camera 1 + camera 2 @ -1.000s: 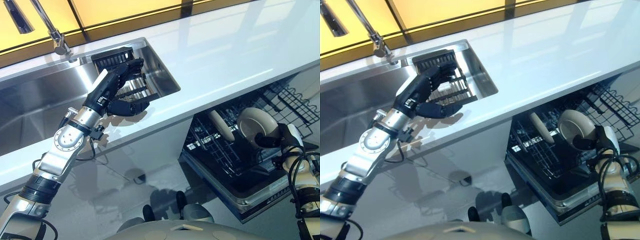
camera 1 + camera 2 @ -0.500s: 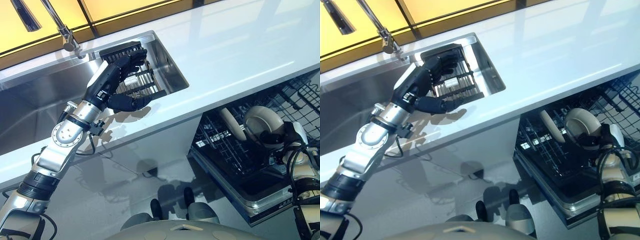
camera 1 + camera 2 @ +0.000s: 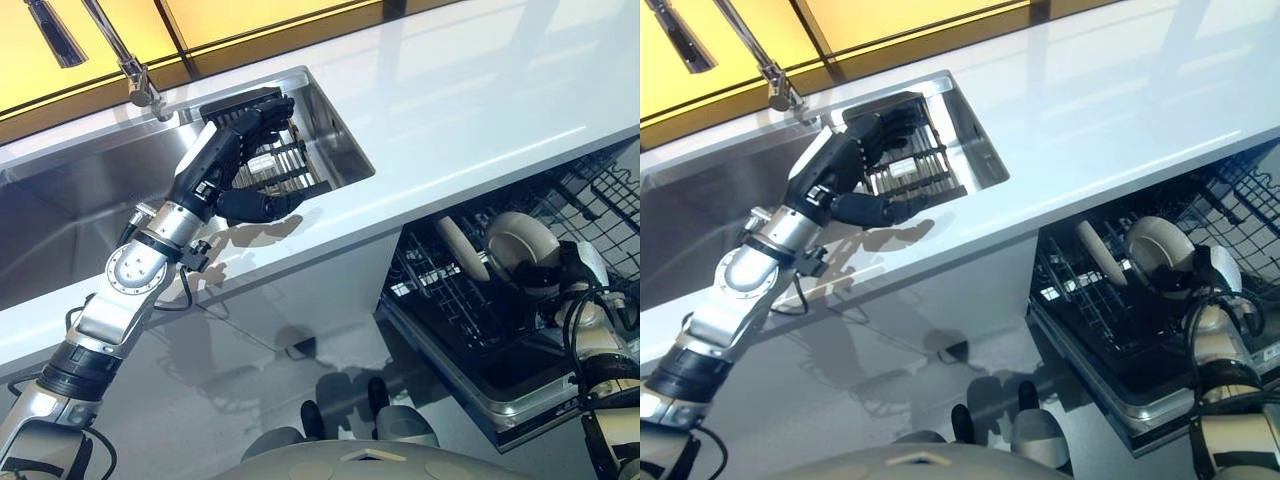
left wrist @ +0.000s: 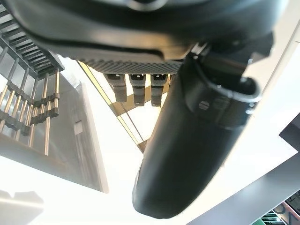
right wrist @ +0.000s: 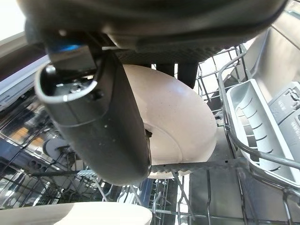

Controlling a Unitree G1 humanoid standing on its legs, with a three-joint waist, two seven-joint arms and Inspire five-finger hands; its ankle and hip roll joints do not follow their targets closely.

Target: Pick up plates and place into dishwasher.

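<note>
Down at the robot's right, the right hand (image 3: 560, 275) is curled round the rim of a cream round ceramic plate (image 3: 515, 245), which stands on edge among the wires of the black wire dishwasher rack (image 3: 1095, 305). The plate lies directly ahead of that hand, touching it, its flat face turned toward the counter side and its edge seated in the tines (the right wrist view shows its rim resting on a wire bar). A second cream plate (image 3: 455, 247) stands upright just beside it, so any release has to clear that neighbour. Being already on the plate, the right hand is the nearer one; the left hand (image 3: 240, 170) hangs relaxed and empty over the black slatted drying rack (image 3: 910, 165) in the steel sink (image 3: 60, 215), well apart. Whether the rack's slots hold the plate firmly is hard to judge, since the hand hides the lower rim.
</note>
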